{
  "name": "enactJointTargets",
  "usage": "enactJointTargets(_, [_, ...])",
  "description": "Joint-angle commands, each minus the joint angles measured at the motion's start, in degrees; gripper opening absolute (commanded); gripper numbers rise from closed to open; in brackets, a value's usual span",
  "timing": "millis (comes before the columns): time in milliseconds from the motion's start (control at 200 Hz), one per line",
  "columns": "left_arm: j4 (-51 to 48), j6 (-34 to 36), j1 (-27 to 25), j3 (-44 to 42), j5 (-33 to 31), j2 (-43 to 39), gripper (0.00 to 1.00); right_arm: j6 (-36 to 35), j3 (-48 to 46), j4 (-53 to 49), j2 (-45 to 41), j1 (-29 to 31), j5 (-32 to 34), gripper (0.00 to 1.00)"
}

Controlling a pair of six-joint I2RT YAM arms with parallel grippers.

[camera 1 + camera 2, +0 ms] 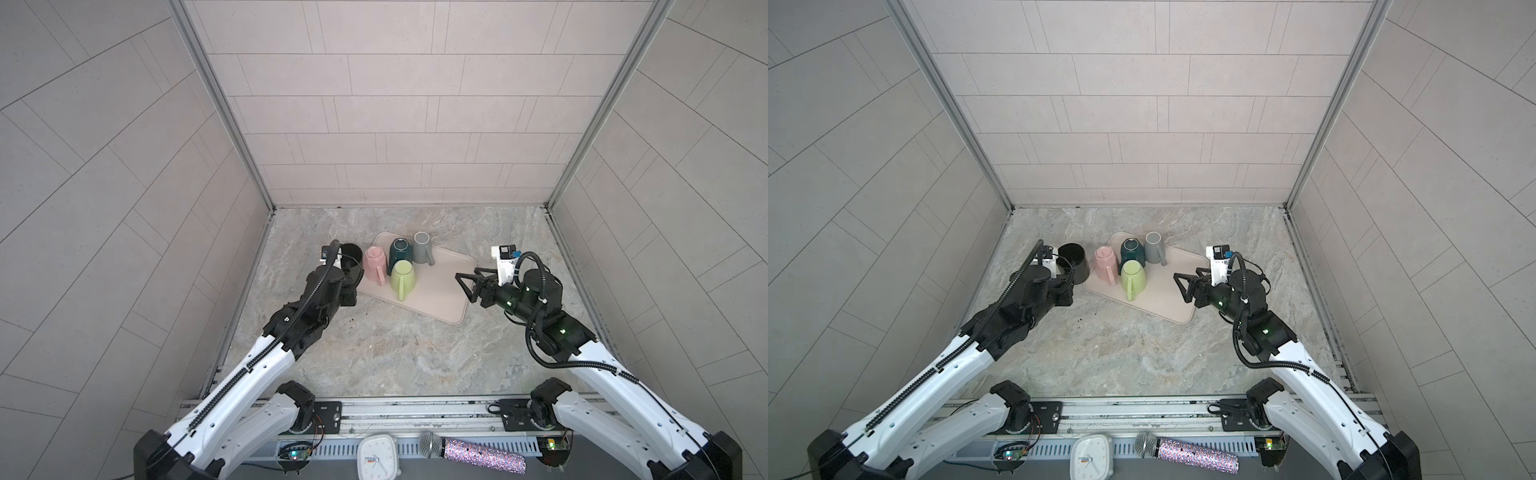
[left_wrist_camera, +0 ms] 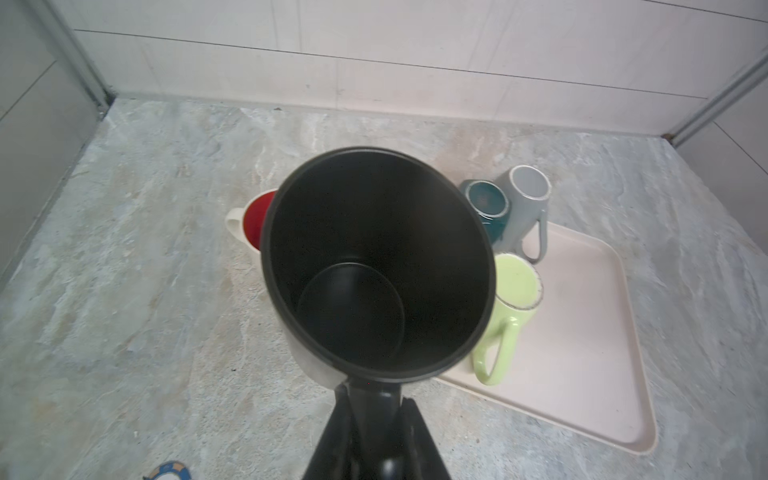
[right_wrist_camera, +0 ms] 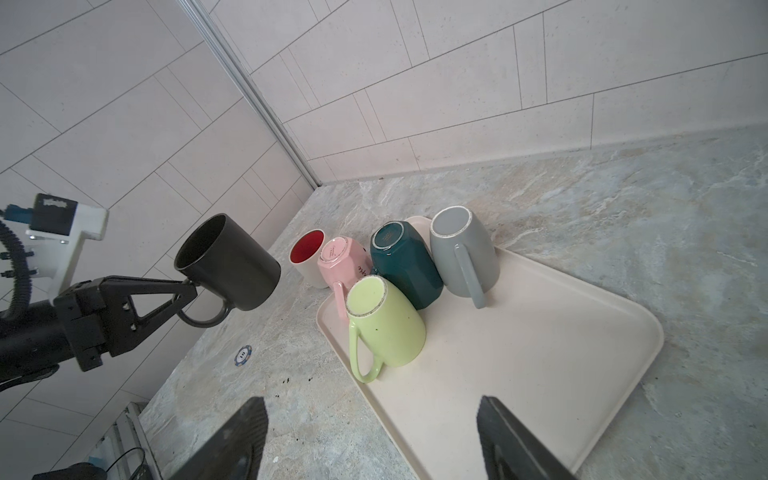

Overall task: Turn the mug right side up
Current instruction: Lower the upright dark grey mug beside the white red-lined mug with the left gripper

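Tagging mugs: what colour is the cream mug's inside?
Red; the cream mug shows it best in the right wrist view.

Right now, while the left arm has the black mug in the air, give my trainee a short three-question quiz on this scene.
1. True or false: the right gripper is shut on a mug.
2. The left gripper holds the black mug by its: A rim, B handle, C base?
3. How many mugs stand mouth down?
Key: 1 false, it is open and empty. 2 B. 3 four: pink mug, teal mug, grey mug, green mug.
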Motion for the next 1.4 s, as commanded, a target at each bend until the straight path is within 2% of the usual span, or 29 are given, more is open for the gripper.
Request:
enactJointTargets(0, [4.1,-0.2,2.8,-0.2,-3.8,-2.5,0.0,-0.9,-1.2,-1.7,-1.6,-0.3,-1.1,0.8])
enactJointTargets(215, [6.1,-1.3,8.3,-3.3,-4.9,-2.3,0.0,-2.3,-1.2,-3.9,-2.9,0.6,-1.8,0.8])
enactJointTargets(410, [8.6,-0.2,9.3,-5.4,-7.0,-0.1,0.0,-3.9,-1.0,-6.1,-3.7,2.7,1.3,0.81])
enactJointTargets(811, [17.4,1.5,11.6,-10.7,-11.2,5.8,0.0,-5.5,-0.5,-9.1,-4.3,2.9,4.6,0.82])
enactJointTargets(1076, [22.8,0.6,14.1,-12.3,-10.3,10.4,0.0,-5.9,-0.6,-9.7,-4.0,2.9,5.7,0.82])
enactJointTargets(1396, [30.9,0.0,14.9,-11.8,-10.3,19.0,0.0,-6.2,-1.8,-9.8,-3.7,2.8,7.3,0.82])
